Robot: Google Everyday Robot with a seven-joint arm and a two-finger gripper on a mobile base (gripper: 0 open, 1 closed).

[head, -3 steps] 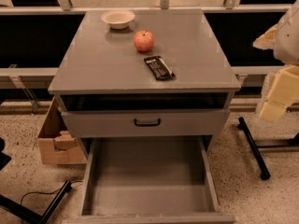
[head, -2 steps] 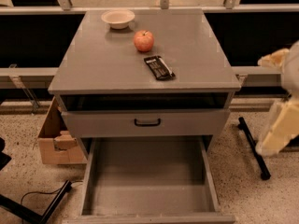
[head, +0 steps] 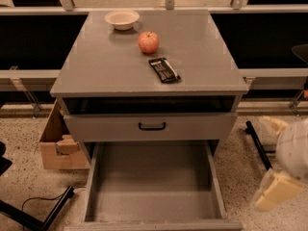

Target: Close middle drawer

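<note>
The middle drawer [head: 154, 186] is a wide, deep grey box. It is pulled far out at the bottom of the camera view and it is empty. Its front lies along the lower frame edge, and its handle is out of view. Above it, the top drawer [head: 151, 127] with a black loop handle is pushed in. My gripper [head: 280, 186], white and cream and blurred, hangs low at the right. It is beside the open drawer's right wall and apart from it.
On the cabinet top [head: 110, 66] are a white bowl [head: 122, 19], a red apple [head: 148, 42] and a black snack bar [head: 164, 70]. A cardboard box [head: 55, 146] stands on the floor to the left. A black cable and bar [head: 48, 211] lie at the lower left. A black leg [head: 257, 146] stands at the right.
My gripper has dropped from beside the cabinet top at the right edge to low beside the open drawer. The drawers and the tabletop objects have not moved.
</note>
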